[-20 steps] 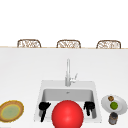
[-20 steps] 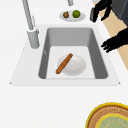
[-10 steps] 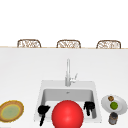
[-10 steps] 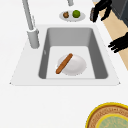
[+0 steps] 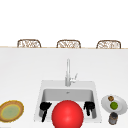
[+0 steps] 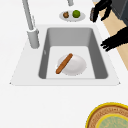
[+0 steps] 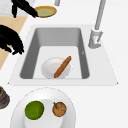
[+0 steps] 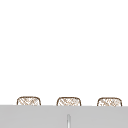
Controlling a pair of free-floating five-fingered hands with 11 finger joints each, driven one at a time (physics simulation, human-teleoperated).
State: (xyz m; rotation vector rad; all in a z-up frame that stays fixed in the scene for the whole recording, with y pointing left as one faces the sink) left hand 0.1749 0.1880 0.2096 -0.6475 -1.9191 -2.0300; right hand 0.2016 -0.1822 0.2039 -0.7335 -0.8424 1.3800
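My left hand [image 5: 45, 107] hangs over the sink's [image 5: 45, 85] front left corner with its fingers relaxed and pointing down, holding nothing. My right hand [image 5: 89, 106] hovers at the front right corner, also loose and empty. In the front view only, a big red ball [image 5: 67, 114] shows in front of the scene and hides the basin's front. In the left side view the left hand [image 6: 116, 40] is the nearer one and the right hand [image 6: 102, 7] the farther. In the basin lies a white plate [image 6: 76, 66] with a brown stick-shaped food [image 6: 64, 63] across it.
A tall faucet [image 5: 68, 72] stands behind the basin. A yellow-rimmed plate [image 5: 11, 111] lies on the counter at the left. At the right, a white plate [image 5: 122, 103] carries a green lime [image 5: 114, 105] and a brown fruit [image 5: 110, 98]. A dark jar [image 5: 113, 118] stands in front of it.
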